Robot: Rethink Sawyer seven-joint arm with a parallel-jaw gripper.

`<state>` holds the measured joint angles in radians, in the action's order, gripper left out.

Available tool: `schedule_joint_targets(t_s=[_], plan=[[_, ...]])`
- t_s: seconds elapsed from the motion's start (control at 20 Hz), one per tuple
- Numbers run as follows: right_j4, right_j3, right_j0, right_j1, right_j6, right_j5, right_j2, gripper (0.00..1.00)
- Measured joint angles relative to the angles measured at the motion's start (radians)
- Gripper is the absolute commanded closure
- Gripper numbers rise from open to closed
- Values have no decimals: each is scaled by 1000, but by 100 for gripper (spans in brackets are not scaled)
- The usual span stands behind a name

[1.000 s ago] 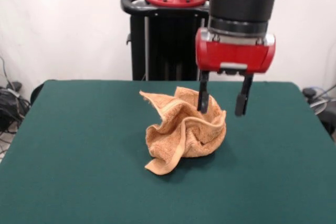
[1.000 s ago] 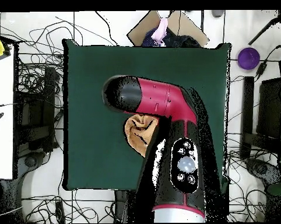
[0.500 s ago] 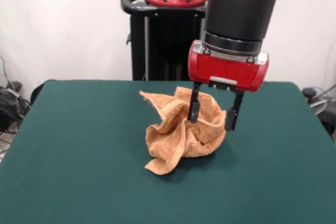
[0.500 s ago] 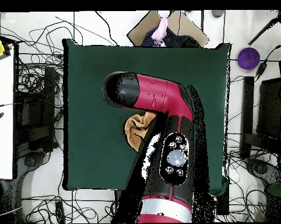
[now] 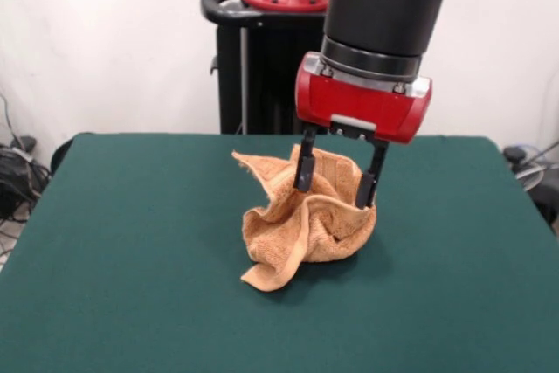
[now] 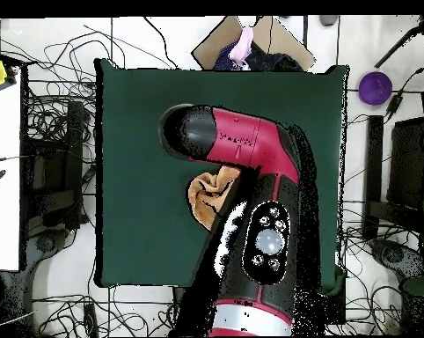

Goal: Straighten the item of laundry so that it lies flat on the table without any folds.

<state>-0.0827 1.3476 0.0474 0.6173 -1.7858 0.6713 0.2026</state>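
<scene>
Gripper [image 5: 335, 180] spread wide, nothing grasped, fingers [image 5: 304, 166] pointing straight down. Hanging in the air on the camera side of the crumpled peach towel [image 5: 306, 220]; one fingertip in front of the raised folds near the heap's top, the other at the heap's edge on the picture's right in the front view. Contact with cloth not clear from either view. Towel bunched into a peaked heap about mid-table on the dark green table [image 5: 131, 242], one banded corner trailing toward the camera side, another flap sticking out toward the picture's left. No clear long axis in the heap. Key relation: towel lower than the claw and on its robot-base side, so the claw must move back toward the base as well as descend to pinch the top fold. Overhead view mostly blocked by the arm [image 6: 242, 150]; only a small bit of towel [image 6: 204, 195] showing beside it. Far from flat.
</scene>
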Motion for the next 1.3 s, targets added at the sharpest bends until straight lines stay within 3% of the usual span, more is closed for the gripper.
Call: schedule_joint_targets(t_s=[1.3], plan=[[-2, -4, -135, -20, 0, 0, 92, 0]])
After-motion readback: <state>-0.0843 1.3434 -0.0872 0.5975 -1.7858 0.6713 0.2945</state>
